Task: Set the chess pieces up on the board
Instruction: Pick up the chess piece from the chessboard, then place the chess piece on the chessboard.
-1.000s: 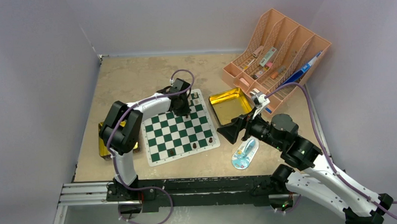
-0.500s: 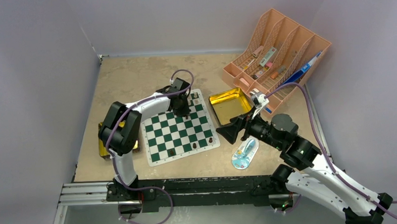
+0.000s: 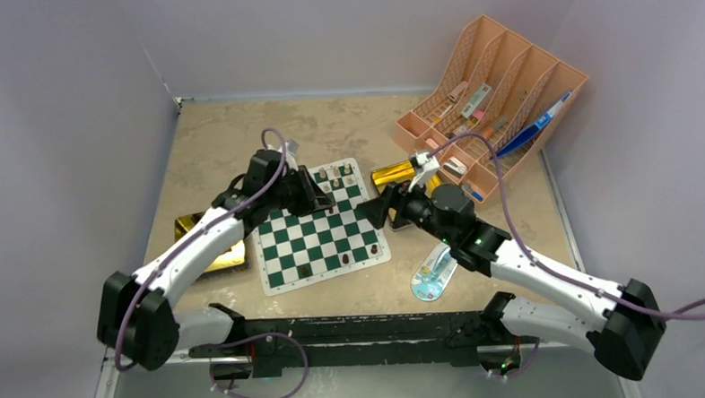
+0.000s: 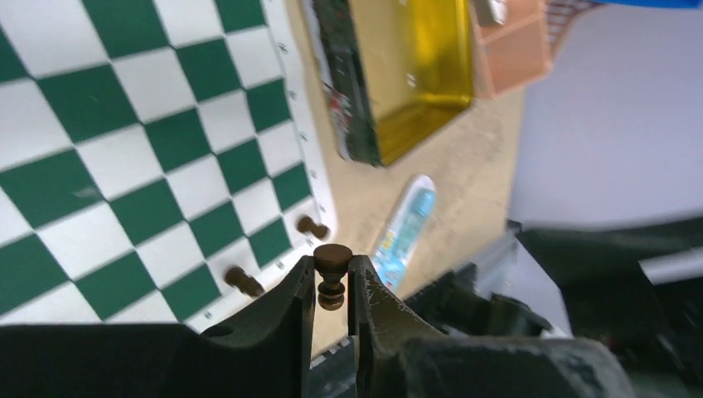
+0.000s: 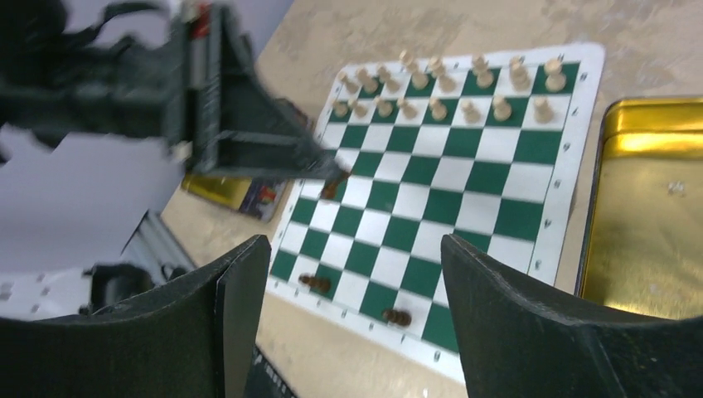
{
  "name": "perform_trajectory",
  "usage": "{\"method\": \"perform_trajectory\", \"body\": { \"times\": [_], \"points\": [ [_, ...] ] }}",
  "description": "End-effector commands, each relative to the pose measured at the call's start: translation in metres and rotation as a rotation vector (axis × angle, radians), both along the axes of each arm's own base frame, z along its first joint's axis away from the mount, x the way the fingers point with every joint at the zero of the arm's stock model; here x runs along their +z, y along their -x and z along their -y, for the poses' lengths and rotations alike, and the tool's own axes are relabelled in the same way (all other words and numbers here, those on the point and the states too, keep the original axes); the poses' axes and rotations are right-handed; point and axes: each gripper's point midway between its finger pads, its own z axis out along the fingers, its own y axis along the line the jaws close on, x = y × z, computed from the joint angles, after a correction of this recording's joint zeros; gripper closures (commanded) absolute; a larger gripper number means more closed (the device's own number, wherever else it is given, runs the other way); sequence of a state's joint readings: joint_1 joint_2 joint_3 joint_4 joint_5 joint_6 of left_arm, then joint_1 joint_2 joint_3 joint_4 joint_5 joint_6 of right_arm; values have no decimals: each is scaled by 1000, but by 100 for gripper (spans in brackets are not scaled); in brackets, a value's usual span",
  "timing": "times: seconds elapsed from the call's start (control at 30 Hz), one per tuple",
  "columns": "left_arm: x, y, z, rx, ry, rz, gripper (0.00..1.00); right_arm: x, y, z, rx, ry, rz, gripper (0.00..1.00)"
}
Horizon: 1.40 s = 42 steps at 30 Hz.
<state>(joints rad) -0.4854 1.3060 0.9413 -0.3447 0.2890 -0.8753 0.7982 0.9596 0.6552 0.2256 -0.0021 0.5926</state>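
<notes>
Pinching a dark pawn (image 4: 332,264), left gripper (image 4: 332,286) hangs over the board (image 4: 124,108); right gripper (image 5: 352,249) has jaws wide apart, holding nothing

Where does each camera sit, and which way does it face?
Top external: above and behind the robot, looking down on the board; both arms show.
Left wrist: on its arm, looking down across the board toward the gold tin; the left gripper shows, pinching a dark piece.
Right wrist: on its arm, looking across the board; the open right gripper shows.
Both wrist views share the board and tin.
</notes>
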Motion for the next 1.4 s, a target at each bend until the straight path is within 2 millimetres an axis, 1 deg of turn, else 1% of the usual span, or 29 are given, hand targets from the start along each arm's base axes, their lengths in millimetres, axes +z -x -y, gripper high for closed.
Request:
{"method": "perform_trajectory", "body": {
  "times": [0.0,0.07,0.1,0.17,0.23,0.33,0.47,0.6,0.67,0.83,1.03,1.2,1.37],
  "points": [
    [58,29,15,-39,271,33,90,56,-41,-11,-132,-106,231,25],
    [73,39,12,-16,338,36,90,63,-41,-20,-120,-128,297,29],
    [78,43,11,-5,366,37,90,67,-37,-23,-112,-150,332,33],
    [89,52,9,11,425,37,90,78,-28,-22,-106,-224,410,43],
    [99,59,6,25,479,33,90,85,-15,-17,-102,-281,492,47],
    [114,68,3,49,559,32,91,93,7,-16,-101,-298,634,48],
    [126,73,-2,84,621,33,92,94,19,-16,-99,-245,798,47],
    [136,73,-7,122,654,45,92,97,31,-20,-62,-218,906,46],
    [142,73,-8,129,671,53,92,97,37,-26,-33,-205,948,45],
    [137,72,-10,156,684,38,92,97,39,-44,-36,-176,973,49],
    [130,72,-13,183,706,22,93,102,49,-57,-16,-197,987,49],
    [123,69,-14,206,710,12,94,97,48,-67,-23,-197,970,49],
    [122,70,-14,207,714,5,94,91,46,-76,-17,-180,961,49]
  ]
}}
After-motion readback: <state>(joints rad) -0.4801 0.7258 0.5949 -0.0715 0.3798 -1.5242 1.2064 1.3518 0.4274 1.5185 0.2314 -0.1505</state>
